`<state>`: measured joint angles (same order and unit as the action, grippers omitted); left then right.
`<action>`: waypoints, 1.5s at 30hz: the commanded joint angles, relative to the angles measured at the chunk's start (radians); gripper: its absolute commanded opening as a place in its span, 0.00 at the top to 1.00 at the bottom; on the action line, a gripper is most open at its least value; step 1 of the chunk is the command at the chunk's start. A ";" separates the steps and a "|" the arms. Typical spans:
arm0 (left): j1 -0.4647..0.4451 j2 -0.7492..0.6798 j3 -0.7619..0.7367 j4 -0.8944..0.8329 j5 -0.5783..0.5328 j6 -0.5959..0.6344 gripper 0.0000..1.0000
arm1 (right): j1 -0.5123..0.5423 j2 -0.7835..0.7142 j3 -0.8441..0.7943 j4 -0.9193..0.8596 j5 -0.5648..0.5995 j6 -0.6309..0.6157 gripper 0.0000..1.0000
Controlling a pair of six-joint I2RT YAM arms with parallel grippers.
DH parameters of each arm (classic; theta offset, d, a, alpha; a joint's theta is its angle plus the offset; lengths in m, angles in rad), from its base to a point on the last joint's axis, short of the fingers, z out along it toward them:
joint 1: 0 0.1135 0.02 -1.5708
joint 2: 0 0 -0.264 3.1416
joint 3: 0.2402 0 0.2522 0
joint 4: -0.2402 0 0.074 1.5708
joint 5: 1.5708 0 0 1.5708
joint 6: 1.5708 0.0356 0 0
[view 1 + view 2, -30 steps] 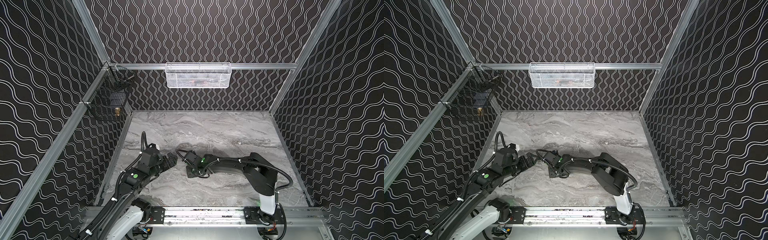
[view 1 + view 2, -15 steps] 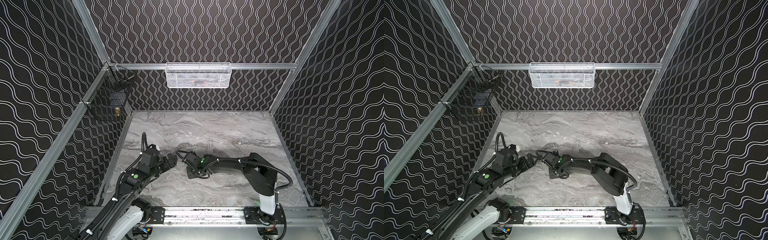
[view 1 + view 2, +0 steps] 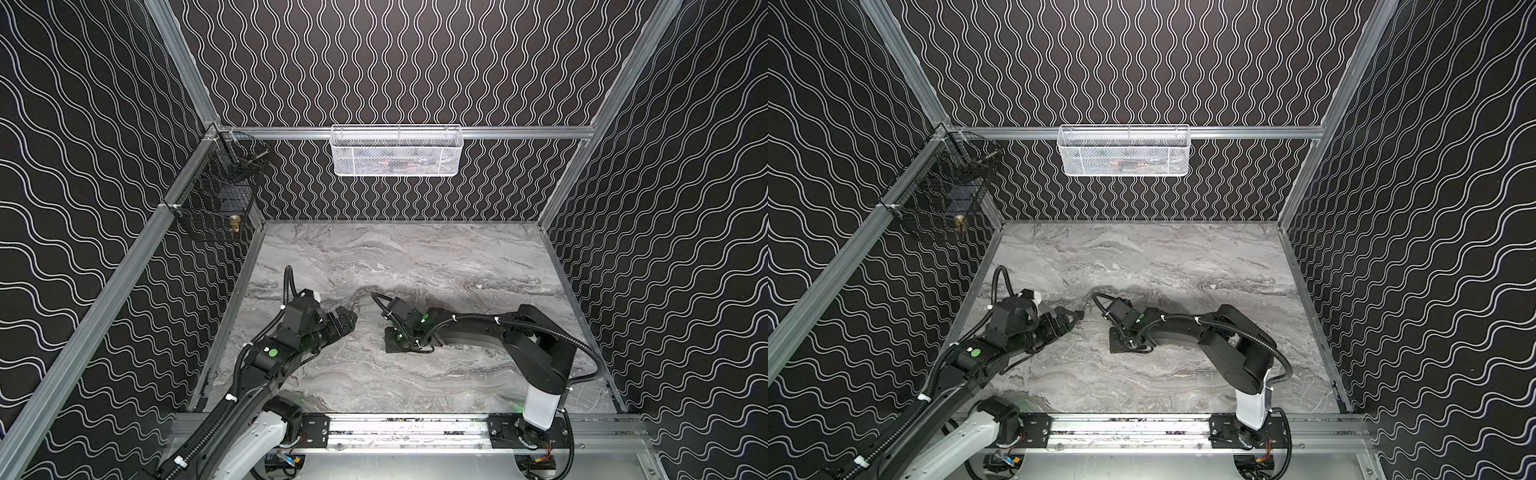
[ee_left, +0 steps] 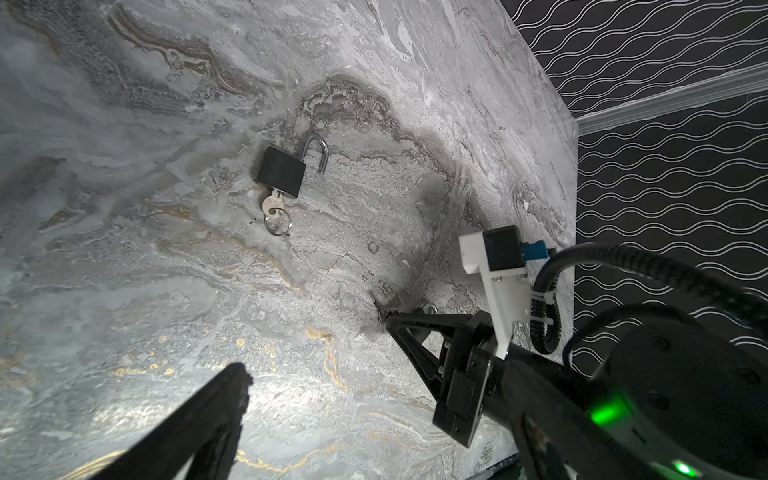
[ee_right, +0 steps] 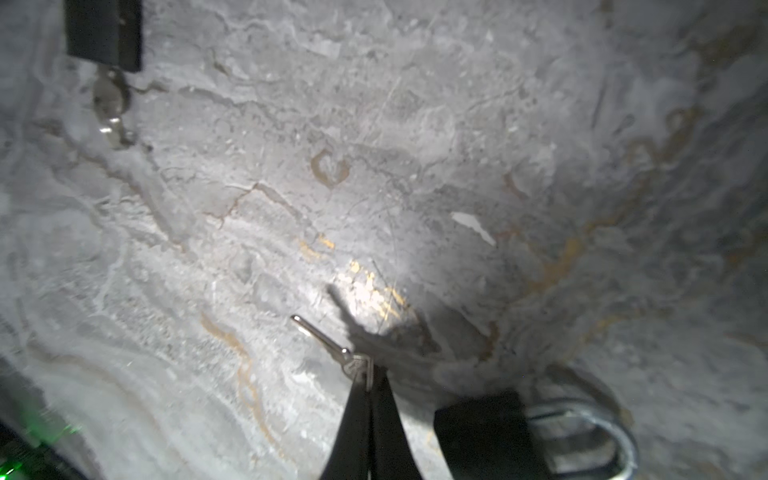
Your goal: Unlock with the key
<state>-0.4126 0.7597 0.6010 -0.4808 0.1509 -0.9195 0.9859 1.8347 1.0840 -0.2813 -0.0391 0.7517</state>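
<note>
right gripper has just pinched shut on the key, blade pointing ahead of it; the shut-looking padlock lies just beside it, so insertion seems next.

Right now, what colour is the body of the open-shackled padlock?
The square padlock body is black, clearest in the left wrist view.

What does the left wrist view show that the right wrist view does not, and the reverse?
Only the left wrist view shows the open shackle of the first padlock. Only the right wrist view shows the loose key pinched in the shut right claw, and a second padlock close beside it. Both show the first padlock's black body with the inserted key, the right claw and the marble table.
</note>
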 commanded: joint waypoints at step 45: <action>-0.264 0.146 -0.195 0.855 -0.021 0.630 0.26 | -0.185 -0.506 -0.005 0.020 -0.208 -0.027 1.00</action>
<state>-0.6300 0.8856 0.4225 0.1894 0.1967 -0.4545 0.8066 1.3376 1.0561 -0.2024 -0.2199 0.7536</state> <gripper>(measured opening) 0.743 0.050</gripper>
